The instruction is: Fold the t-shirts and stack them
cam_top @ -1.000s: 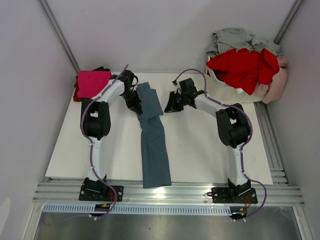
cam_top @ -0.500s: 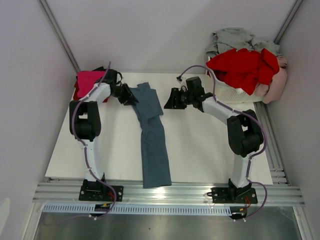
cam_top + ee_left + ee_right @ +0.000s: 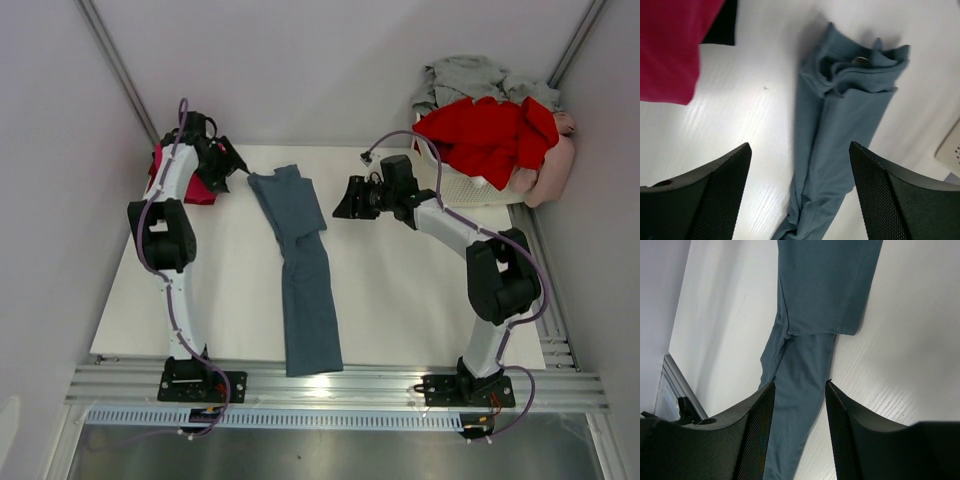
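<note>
A slate blue-grey t-shirt (image 3: 305, 290) lies folded into a long narrow strip down the middle of the table, its upper end (image 3: 840, 130) doubled over and wrinkled. My left gripper (image 3: 238, 167) hovers open just left of that end, holding nothing (image 3: 800, 147). A folded magenta t-shirt (image 3: 670, 45) lies on a black one (image 3: 722, 25) at the back left corner, under my left arm. To the right of the strip's upper part, my right gripper (image 3: 345, 200) is open and empty above the bare table.
A white slatted basket (image 3: 440, 180) stands at the back right, heaped with a red t-shirt (image 3: 490, 135), a grey one (image 3: 465, 75) and a pale pink one (image 3: 555, 170). Grey walls close in on both sides. Aluminium rails run along the table's near edge.
My left gripper has opened, come off the blue-grey shirt's upper end and swung back left towards the magenta shirt. The right gripper has opened and drawn slightly right.
</note>
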Action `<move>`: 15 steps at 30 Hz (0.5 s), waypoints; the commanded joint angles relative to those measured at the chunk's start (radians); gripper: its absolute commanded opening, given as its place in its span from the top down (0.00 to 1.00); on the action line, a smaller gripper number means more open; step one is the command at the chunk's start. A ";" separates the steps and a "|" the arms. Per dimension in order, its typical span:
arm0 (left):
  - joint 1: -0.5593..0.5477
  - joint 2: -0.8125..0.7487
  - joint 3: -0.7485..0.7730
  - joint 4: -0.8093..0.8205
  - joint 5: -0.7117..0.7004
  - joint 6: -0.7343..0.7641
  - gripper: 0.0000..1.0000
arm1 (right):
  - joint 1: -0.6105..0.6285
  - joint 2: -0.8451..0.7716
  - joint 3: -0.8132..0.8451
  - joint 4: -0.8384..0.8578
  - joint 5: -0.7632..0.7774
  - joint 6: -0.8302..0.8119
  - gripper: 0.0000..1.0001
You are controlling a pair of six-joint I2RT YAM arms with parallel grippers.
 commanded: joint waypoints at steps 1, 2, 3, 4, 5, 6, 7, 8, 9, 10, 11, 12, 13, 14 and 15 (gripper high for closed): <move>0.004 0.062 0.045 -0.104 -0.047 -0.032 0.16 | -0.006 -0.076 0.000 0.052 0.012 -0.004 0.51; 0.004 0.071 0.052 -0.109 -0.038 -0.039 0.16 | -0.004 -0.082 0.000 0.052 0.014 -0.005 0.51; 0.003 0.086 0.077 -0.115 -0.022 -0.042 0.16 | -0.006 -0.090 0.002 0.052 0.014 -0.002 0.51; 0.001 0.103 0.091 -0.144 -0.012 -0.051 0.17 | -0.006 -0.095 0.000 0.052 0.015 -0.004 0.51; 0.001 0.133 0.107 -0.164 -0.011 -0.056 0.17 | -0.006 -0.099 0.000 0.052 0.017 -0.002 0.51; -0.005 0.146 0.133 -0.176 -0.010 -0.056 0.18 | -0.006 -0.107 0.000 0.054 0.019 -0.001 0.51; -0.009 0.154 0.134 -0.176 -0.002 -0.056 0.19 | -0.006 -0.110 -0.001 0.056 0.020 -0.001 0.50; -0.023 0.163 0.131 -0.173 0.011 -0.056 0.20 | -0.006 -0.113 -0.001 0.059 0.020 0.002 0.51; -0.031 0.164 0.131 -0.170 0.013 -0.049 0.21 | -0.006 -0.115 -0.003 0.065 0.020 0.002 0.51; -0.039 0.166 0.133 -0.167 0.012 -0.048 0.21 | -0.004 -0.115 -0.003 0.066 0.022 0.005 0.51; -0.040 0.168 0.136 -0.166 0.004 -0.046 0.22 | -0.006 -0.113 -0.003 0.071 0.022 0.011 0.51; -0.081 0.168 0.134 -0.161 0.005 -0.048 0.22 | -0.006 -0.113 -0.004 0.075 0.020 0.013 0.50; -0.089 0.169 0.138 -0.159 0.010 -0.048 0.22 | -0.006 -0.112 -0.003 0.079 0.019 0.016 0.51; -0.095 0.171 0.139 -0.159 0.012 -0.048 0.22 | -0.004 -0.112 -0.004 0.080 0.017 0.019 0.50; -0.108 0.175 0.139 -0.159 0.018 -0.052 0.23 | -0.006 -0.110 -0.004 0.088 0.016 0.025 0.51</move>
